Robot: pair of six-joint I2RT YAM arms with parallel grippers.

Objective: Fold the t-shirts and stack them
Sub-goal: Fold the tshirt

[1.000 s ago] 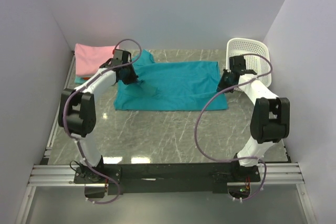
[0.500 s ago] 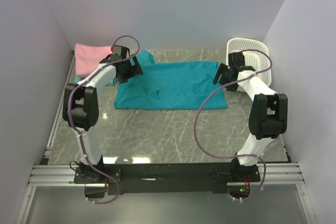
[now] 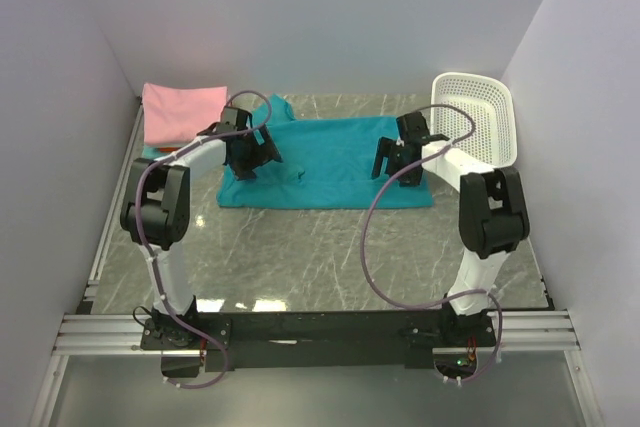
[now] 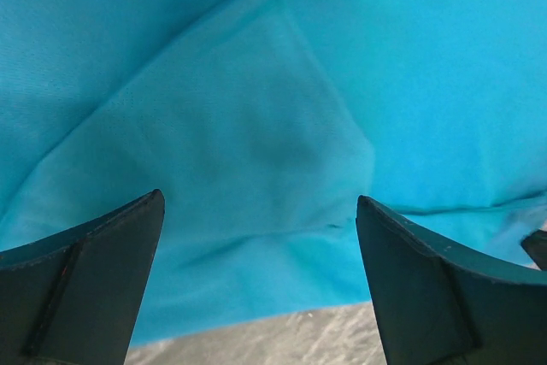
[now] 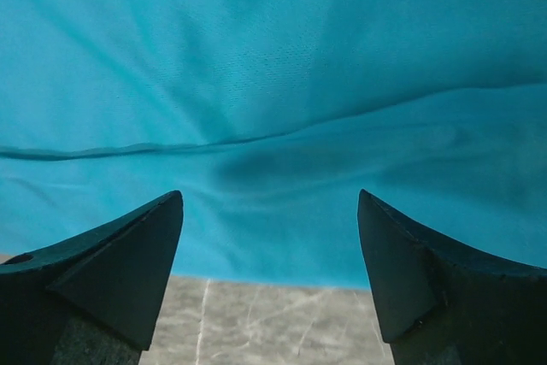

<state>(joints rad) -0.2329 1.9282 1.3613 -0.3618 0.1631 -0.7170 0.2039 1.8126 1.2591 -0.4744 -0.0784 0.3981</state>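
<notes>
A teal-blue t-shirt [image 3: 330, 152] lies spread flat across the back middle of the marble table. My left gripper [image 3: 256, 157] hovers over its left part, jaws open and nothing between them. In the left wrist view a folded-in flap of the teal shirt [image 4: 256, 126] lies under the open gripper [image 4: 259, 198]. My right gripper [image 3: 390, 159] is over the shirt's right part, also open and empty. In the right wrist view, smooth teal cloth [image 5: 273, 57] and its near hem lie below the gripper [image 5: 270, 194]. A folded pink t-shirt [image 3: 180, 112] rests at the back left.
A white plastic lattice basket [image 3: 480, 122] stands tilted against the right wall at the back. A thin strip of aqua cloth [image 3: 150, 151] shows under the pink shirt's near edge. Bare marble table [image 3: 320, 247] stretches from the teal shirt to the arm bases.
Both grippers have gone from shut to open. The right gripper moved left from beside the basket to over the shirt. The left gripper moved lower, over the shirt's left part.
</notes>
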